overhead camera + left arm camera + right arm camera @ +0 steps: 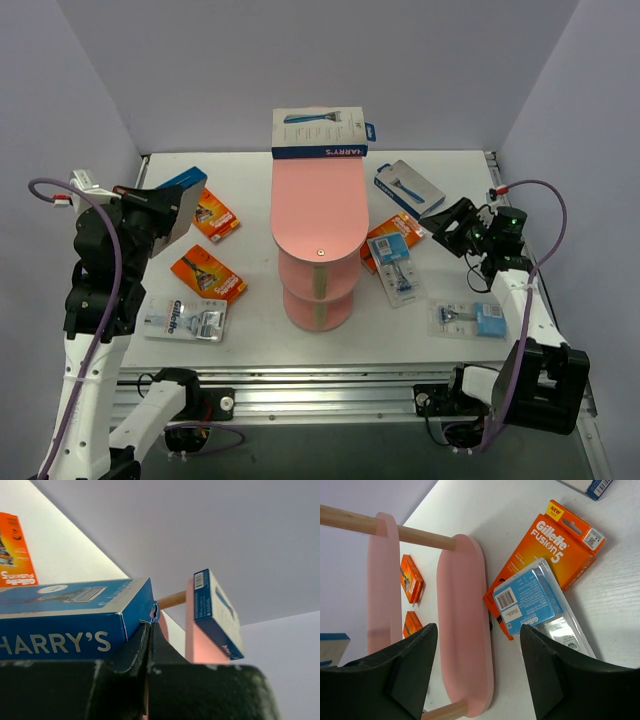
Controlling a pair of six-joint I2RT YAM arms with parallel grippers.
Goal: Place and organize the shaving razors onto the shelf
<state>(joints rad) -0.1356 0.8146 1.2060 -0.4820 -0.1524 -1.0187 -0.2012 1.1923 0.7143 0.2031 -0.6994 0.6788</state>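
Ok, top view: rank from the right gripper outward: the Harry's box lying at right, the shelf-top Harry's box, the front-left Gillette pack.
1. Right-side Harry's box, beside the right gripper.
2. Shelf-top Harry's box, back centre.
3. Gillette pack, front left.

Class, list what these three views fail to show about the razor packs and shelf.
- Top view: the shelf hides most of its lower tiers under its oval top tier.
- Left wrist view: the held Harry's box is cut off by the left edge, and the left jaws cover its lower edge.
- Right wrist view: the clear blister pack has its lower end behind the right jaws.
- Top view: the small print on the Gillette pack is unreadable.
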